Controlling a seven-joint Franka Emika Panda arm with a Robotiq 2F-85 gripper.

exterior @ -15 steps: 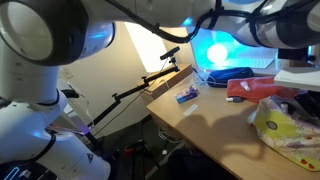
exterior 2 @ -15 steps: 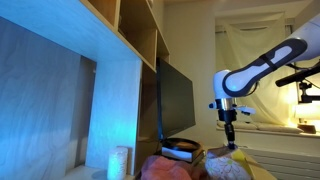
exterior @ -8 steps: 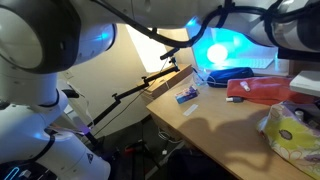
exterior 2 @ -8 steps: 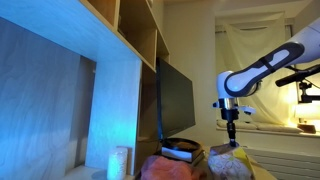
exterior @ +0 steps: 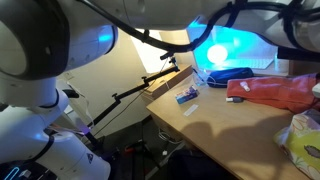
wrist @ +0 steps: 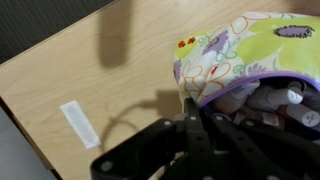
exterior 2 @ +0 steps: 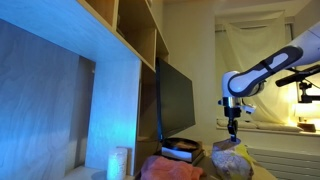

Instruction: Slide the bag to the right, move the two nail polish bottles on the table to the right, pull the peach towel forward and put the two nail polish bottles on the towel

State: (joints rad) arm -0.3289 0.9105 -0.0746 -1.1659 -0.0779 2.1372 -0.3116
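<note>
While the tool [wrist: 188, 115] is fully closed, its fingertips pinched on the rim of the bag [wrist: 245, 50], the yellowish flowered bag rests on the table [wrist: 90, 70]. In an exterior view the peach towel [exterior: 275, 90] lies behind the bag, well apart from 1 blue-and-white packet [exterior: 187, 95].

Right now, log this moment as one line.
step: slide bag | fingers: shut on bag edge | peach towel: on table, untouched

Wooden table [exterior: 220, 125], bag [exterior: 305, 142], peach towel [exterior: 272, 90], blue-and-white packet [exterior: 187, 96], dark blue pouch [exterior: 232, 74]
</note>
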